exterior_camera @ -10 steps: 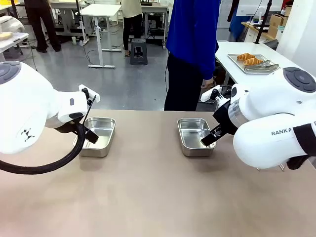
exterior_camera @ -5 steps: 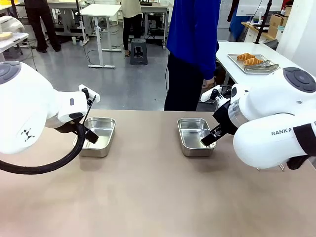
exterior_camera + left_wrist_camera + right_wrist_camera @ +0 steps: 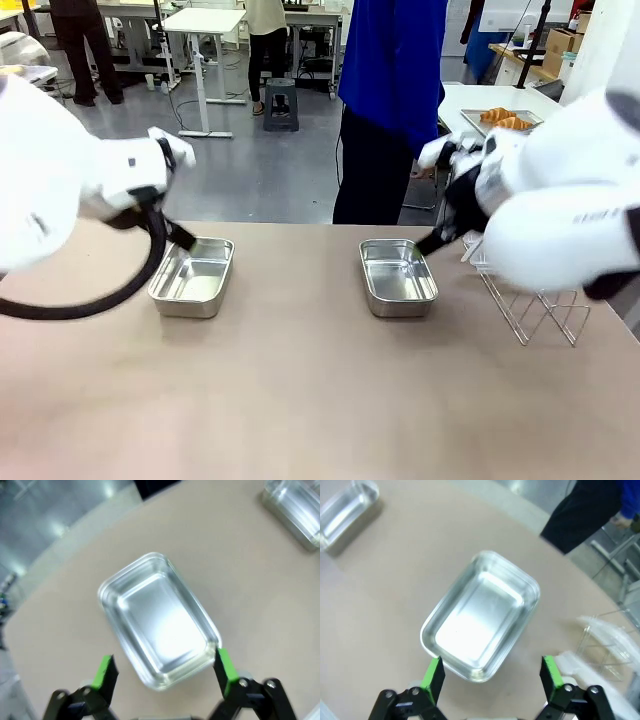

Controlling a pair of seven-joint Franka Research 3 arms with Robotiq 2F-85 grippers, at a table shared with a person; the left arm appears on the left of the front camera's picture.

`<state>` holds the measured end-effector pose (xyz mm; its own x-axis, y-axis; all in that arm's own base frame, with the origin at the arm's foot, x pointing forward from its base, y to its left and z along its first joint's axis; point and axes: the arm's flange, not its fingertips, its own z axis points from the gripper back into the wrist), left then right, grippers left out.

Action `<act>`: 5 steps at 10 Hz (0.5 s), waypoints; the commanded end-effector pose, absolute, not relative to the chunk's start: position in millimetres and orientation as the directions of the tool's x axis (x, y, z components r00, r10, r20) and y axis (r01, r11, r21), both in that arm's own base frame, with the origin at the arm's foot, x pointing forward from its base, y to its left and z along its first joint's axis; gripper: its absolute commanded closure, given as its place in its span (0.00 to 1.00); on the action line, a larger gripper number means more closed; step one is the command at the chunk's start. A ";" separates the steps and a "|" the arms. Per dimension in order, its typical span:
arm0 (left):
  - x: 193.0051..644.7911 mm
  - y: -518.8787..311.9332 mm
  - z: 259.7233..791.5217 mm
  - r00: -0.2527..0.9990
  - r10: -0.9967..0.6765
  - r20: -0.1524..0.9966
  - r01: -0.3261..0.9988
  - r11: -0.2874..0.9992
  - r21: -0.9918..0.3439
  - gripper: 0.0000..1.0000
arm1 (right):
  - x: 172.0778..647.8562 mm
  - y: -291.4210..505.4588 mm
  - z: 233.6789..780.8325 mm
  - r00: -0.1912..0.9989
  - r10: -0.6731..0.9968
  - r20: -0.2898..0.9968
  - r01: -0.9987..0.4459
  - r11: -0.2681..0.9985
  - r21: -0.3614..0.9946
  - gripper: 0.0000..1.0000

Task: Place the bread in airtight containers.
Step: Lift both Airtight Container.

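Jaws spread on both. Left gripper above shiny rectangular steel container far from silver wire rack; right gripper above twin container beside rack.

We can read no text, label, brand or number in any view. The nearest thing to print is a short row of dark letters on the white casing of the right arm, seen from the front, and blur smears them beyond what we can read.
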<state>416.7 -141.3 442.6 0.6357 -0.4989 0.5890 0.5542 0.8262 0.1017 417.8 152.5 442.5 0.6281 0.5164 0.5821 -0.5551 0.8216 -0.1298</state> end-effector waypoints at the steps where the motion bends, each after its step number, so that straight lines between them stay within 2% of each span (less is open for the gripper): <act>1: 430.3 -77.7 505.2 0.590 -0.523 0.616 0.647 0.762 0.027 0.00 | 424.1 98.5 512.4 0.591 0.495 0.637 -0.617 0.786 -0.037 0.00; 3: 429.4 -18.9 535.1 0.511 -0.584 0.631 0.745 0.667 0.015 0.00 | 420.3 29.5 549.9 0.525 0.499 0.690 -0.703 0.710 0.022 0.00; 5: 417.8 60.5 544.7 0.402 -0.641 0.654 0.826 0.562 0.043 0.00 | 414.2 -53.6 560.6 0.437 0.476 0.763 -0.778 0.626 0.056 0.00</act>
